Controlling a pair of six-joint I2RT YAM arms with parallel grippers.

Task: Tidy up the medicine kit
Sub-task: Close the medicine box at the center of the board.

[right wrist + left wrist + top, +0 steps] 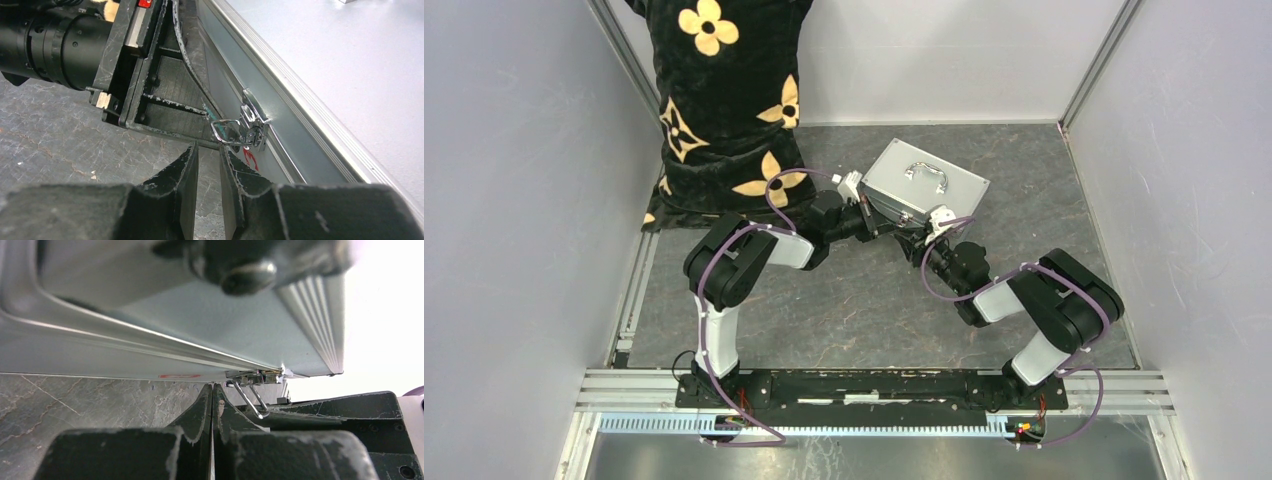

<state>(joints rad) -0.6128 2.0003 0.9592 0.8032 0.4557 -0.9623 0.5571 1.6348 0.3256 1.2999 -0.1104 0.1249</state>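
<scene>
Both arms (734, 265) (1064, 300) angle inward toward medicine kit (899, 178).

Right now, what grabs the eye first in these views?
The silver medicine kit sits at the far centre of the table. At its near side, the shut left gripper and the slightly open right gripper are both close to a chrome latch. A black cloth with yellow flowers fills the far left corner.

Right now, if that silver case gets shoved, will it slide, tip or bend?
Likely slides as one stiff piece: the medicine kit looks like rigid ribbed metal. Its smooth walls may be slippery to grip. The loose wire latch could swing or snag.
</scene>
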